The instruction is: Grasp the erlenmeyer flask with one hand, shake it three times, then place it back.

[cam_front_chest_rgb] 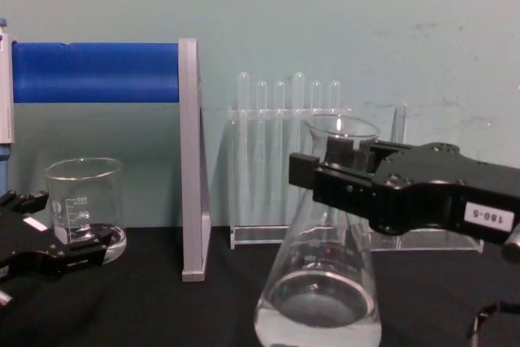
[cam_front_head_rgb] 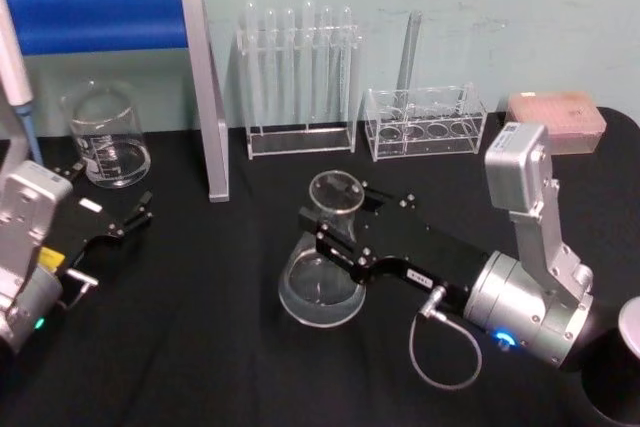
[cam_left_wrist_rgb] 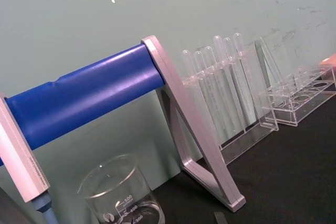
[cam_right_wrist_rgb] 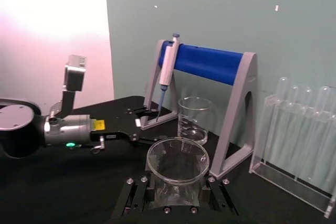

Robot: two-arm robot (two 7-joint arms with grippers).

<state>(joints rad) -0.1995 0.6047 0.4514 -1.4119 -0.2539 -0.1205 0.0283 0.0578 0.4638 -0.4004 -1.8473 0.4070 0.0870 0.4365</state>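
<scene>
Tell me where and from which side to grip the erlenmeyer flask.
The narrow neck, level from the robot's right: the erlenmeyer flask stands upright, its base likely too wide for the jaws. The right gripper holds it there; left gripper parked.

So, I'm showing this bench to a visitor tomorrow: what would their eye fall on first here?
Most likely the right gripper, reaching in from the right with its jaws closed around the neck of the erlenmeyer flask at the middle of the black table. Next comes the stand with its bright blue bar at the rear left, the beaker below it and the open left gripper parked just in front.
</scene>
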